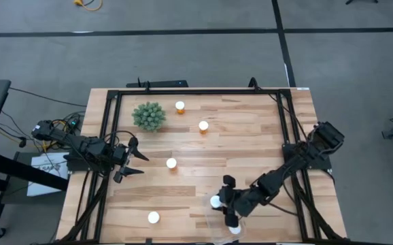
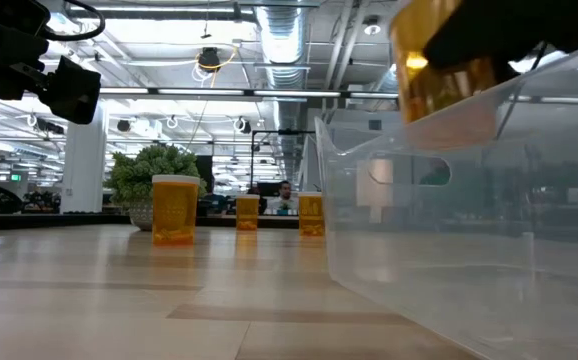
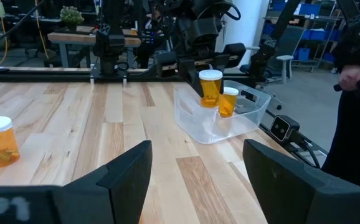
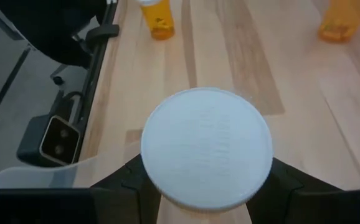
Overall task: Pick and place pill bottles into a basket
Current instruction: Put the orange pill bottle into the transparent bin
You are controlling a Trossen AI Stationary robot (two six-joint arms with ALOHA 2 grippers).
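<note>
**Over the basket, a bottle held aloft**

At the bottom centre of the high view, the right gripper [image 1: 218, 202] is clamped on a white-capped pill bottle [image 4: 207, 147] above the clear basket [image 2: 449, 250], where another bottle [image 1: 234, 230] already stands. Pale wooden planks [image 1: 237, 146] inside a black metal frame [image 1: 183, 92] make the surface. Left of middle, the left gripper [image 1: 134, 160] waits, fingers spread and empty. Loose bottles [image 1: 171, 163] dot the boards beyond, near a spiky green plant [image 1: 149, 116]. Grey floor [image 1: 183, 54] surrounds the table; the low view shows bright ceiling lights [image 2: 269, 45].
</note>
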